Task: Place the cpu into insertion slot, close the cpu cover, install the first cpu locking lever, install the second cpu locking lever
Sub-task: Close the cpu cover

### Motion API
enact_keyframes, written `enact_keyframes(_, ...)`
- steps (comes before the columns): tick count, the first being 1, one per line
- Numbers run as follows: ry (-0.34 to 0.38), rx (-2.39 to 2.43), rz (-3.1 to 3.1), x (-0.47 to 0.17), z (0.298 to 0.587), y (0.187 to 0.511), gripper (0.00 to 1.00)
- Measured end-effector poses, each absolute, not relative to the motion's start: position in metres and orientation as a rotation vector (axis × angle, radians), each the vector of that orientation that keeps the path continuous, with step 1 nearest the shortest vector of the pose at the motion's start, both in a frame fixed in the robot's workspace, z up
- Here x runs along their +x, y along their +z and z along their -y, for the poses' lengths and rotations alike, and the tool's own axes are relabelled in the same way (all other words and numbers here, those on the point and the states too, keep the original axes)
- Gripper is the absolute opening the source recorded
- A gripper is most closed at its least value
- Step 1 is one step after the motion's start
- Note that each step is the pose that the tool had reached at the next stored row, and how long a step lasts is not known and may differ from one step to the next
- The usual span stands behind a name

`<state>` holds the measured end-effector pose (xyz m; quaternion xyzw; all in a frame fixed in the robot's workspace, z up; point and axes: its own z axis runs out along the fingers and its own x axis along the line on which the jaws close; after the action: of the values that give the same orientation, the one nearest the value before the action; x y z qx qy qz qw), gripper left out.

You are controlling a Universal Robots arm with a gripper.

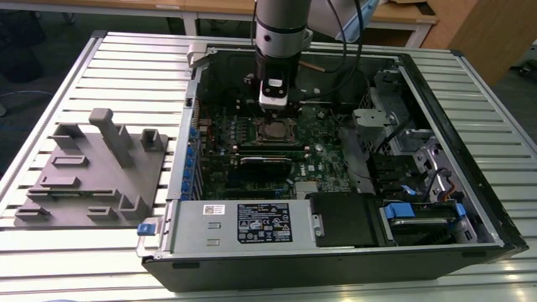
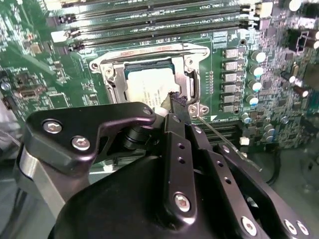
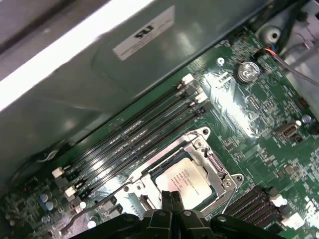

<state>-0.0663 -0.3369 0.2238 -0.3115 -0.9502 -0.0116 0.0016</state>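
The cpu lies in the insertion slot on the green board, its pale printed top showing. The cpu cover lies flat around it as a silver frame. My gripper hangs straight down over the socket's edge. Its two black fingertips are pressed together with nothing between them, right at the rim of the cover. A thin wire locking lever sticks out loose from the socket corner beside the fingers.
Long black memory slots run beside the socket. The open computer case stands on a slatted metal table, with a grey power supply box at the front. A grey fixture block stands at the exterior view's left.
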Motion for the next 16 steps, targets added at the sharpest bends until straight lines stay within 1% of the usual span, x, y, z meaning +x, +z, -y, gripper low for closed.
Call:
enact_keyframes(5, -0.036, -0.892, 3.008, -0.0662, 0.3369, 0.2238, 0.11)
enact_keyframes(16, -0.036, -0.863, 3.016, -0.0663, 0.3369, 0.2238, 0.11)
